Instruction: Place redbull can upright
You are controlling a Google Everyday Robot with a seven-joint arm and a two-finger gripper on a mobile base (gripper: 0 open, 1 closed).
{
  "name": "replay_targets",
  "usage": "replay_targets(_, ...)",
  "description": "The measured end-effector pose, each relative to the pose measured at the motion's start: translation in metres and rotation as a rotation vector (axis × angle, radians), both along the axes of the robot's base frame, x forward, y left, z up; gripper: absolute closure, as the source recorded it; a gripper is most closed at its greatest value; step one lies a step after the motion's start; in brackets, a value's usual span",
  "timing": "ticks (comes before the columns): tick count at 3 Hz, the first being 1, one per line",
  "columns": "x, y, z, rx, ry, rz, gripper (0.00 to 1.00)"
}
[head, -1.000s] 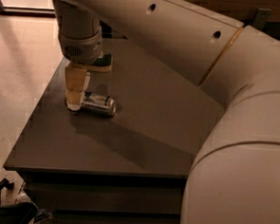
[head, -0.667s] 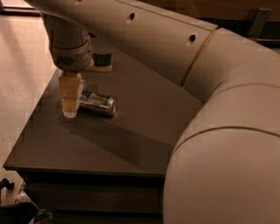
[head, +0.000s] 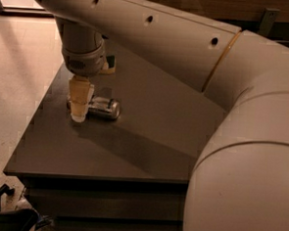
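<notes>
The redbull can [head: 104, 108] lies on its side on the dark table [head: 148, 137], towards the far left part. It is silver with a shiny end pointing right. My gripper [head: 79, 112] hangs straight down from the wrist [head: 84, 60] and ends just above the table at the can's left end, which it covers. I cannot tell whether it is touching the can.
A small dark object with a pale base [head: 108, 65] stands behind the wrist near the table's far edge. My large cream arm [head: 241, 143] fills the right side of the view. The table's left edge [head: 36, 120] drops to a tiled floor. Black gear [head: 1, 211] sits at the bottom left.
My gripper has shifted slightly and come a little lower beside the can's left end. The arm has moved only slightly. The can has not moved.
</notes>
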State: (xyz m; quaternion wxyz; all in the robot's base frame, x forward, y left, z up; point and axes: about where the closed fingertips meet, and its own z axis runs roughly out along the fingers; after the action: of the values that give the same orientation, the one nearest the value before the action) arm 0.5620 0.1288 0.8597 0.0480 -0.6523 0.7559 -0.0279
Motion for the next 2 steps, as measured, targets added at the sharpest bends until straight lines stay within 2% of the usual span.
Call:
replay_targets(1,-0.0009,-0.006,-0.0003,0.009,0.002,-0.044,0.0)
replay_targets(2,-0.0024,-0.0015,-0.0096,0.035,0.019,-0.065,0.0)
